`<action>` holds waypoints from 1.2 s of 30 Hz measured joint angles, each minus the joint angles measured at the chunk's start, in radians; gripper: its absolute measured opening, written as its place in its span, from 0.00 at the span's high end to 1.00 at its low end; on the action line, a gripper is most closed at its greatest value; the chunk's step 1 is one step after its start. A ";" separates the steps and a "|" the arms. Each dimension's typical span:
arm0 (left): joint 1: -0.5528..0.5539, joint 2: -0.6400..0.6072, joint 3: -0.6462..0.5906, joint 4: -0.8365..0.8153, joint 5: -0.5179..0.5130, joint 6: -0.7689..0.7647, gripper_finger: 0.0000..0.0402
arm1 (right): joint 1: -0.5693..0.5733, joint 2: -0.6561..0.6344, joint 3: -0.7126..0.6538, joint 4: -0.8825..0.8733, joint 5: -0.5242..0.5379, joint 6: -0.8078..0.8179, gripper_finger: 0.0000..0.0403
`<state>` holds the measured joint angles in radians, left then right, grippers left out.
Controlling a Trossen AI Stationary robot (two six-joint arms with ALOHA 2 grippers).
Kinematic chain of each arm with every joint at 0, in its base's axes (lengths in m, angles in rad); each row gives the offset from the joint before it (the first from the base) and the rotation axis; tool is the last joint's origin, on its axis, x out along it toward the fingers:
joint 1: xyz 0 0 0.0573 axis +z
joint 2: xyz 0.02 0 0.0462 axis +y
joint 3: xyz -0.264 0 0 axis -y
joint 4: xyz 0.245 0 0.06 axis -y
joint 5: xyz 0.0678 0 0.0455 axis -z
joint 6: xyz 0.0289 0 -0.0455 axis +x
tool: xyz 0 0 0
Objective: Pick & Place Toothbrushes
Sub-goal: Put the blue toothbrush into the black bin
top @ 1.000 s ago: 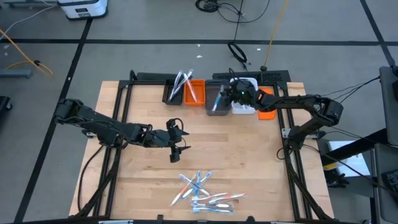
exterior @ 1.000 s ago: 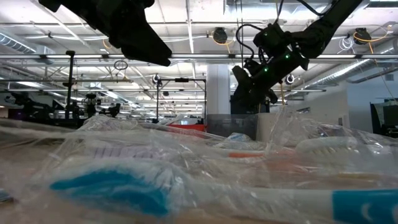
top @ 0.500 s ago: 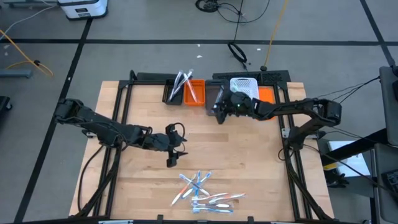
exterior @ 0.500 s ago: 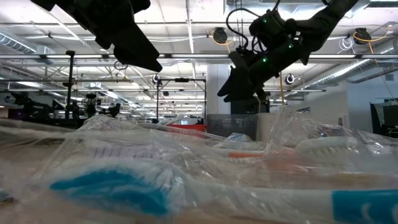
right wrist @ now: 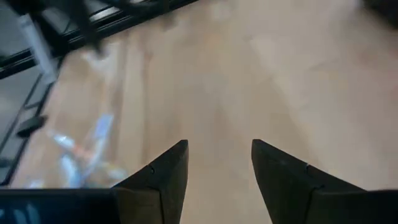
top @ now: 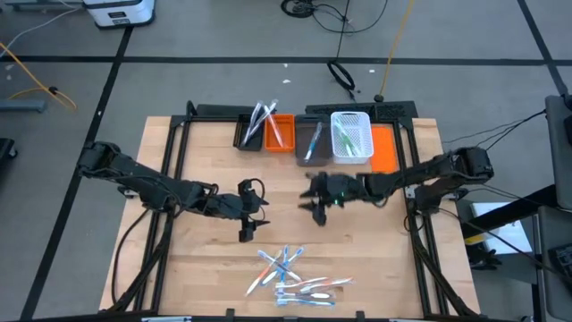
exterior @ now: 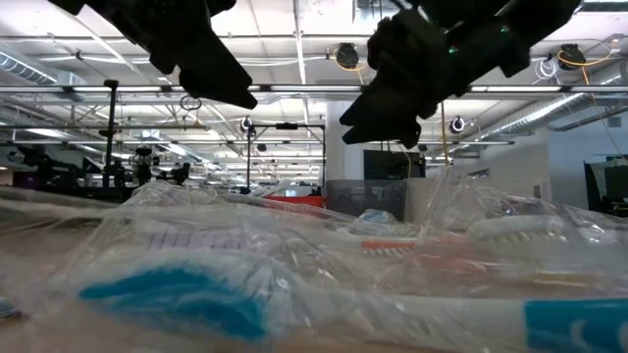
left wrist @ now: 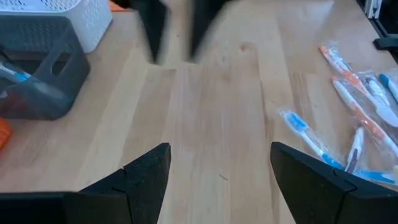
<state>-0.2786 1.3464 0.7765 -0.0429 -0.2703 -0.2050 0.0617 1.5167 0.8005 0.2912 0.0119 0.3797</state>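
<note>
The pale wooden slatted surface (top: 357, 233) carries a loose heap of thin plastic toothbrushes in clear wrappers (top: 293, 275), white, light blue and pink-red, lying near its front edge. At the back stand the bins: a dark grey bin (top: 252, 131) holding a few brushes, an orange bin (top: 280, 132) beside it, another grey bin (top: 312, 143), a white lattice basket (top: 351, 137) and a further orange tray (top: 384, 148).

The left hand (top: 247, 227) hangs above the bare wood just behind the heap, fingers spread wide with nothing between them; its wrist view shows the wrapped brushes (left wrist: 348, 118) off to one side. The right hand (top: 317, 209) sits over the middle of the surface, between the bins and the heap, jaws parted and empty, and its wrist view shows the heap (right wrist: 81, 146) off to the left.

The step in hand looks like a reach to pick one brush. To do it well, choose a brush lying at the edge of the heap, apart from its neighbours, turn the wrist so the fingers straddle the handle crosswise, and come down low enough to close on the handle rather than on loose wrapper. The film is slippery and brushes overlap, so two may lift together. Only one arm should enter the heap at a time, since both hands are near each other.
</note>
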 joint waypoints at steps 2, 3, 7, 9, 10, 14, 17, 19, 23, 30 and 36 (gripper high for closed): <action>0.003 0.000 0.000 0.012 0.000 0.000 0.32 | 0.069 0.018 0.001 0.002 0.042 0.017 0.58; 0.003 0.000 0.000 0.020 0.000 0.000 0.32 | 0.102 0.024 0.000 -0.004 0.065 0.024 0.58; 0.003 0.000 0.000 0.054 -0.001 0.019 0.32 | 0.215 0.100 0.003 0.074 0.125 0.056 0.58; 0.003 0.000 0.000 0.063 -0.001 0.020 0.32 | 0.259 0.147 -0.002 0.102 0.141 0.061 0.58; 0.003 0.000 0.000 0.063 -0.001 0.020 0.32 | 0.277 0.176 -0.002 0.146 0.143 0.069 0.58; 0.003 0.000 0.000 0.063 -0.001 0.021 0.32 | 0.328 0.281 0.000 0.263 0.141 0.094 0.58; 0.003 0.000 0.000 0.062 -0.002 0.021 0.32 | 0.348 0.339 0.000 0.347 0.114 0.107 0.58; 0.003 0.000 0.000 0.062 -0.002 0.022 0.32 | 0.361 0.359 0.001 0.401 0.095 0.114 0.58; 0.003 0.000 0.000 0.062 -0.002 0.023 0.32 | 0.392 0.387 0.018 0.412 0.091 0.087 0.58; 0.003 0.000 0.000 0.061 -0.002 0.023 0.32 | 0.412 0.392 0.030 0.368 0.159 0.005 0.58; 0.003 0.000 0.000 0.061 -0.002 0.023 0.32 | 0.410 0.392 0.029 0.336 0.198 -0.067 0.58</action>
<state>-0.2752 1.3464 0.7765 0.0181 -0.2722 -0.1825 0.4713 1.9083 0.8299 0.6273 0.2096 0.3125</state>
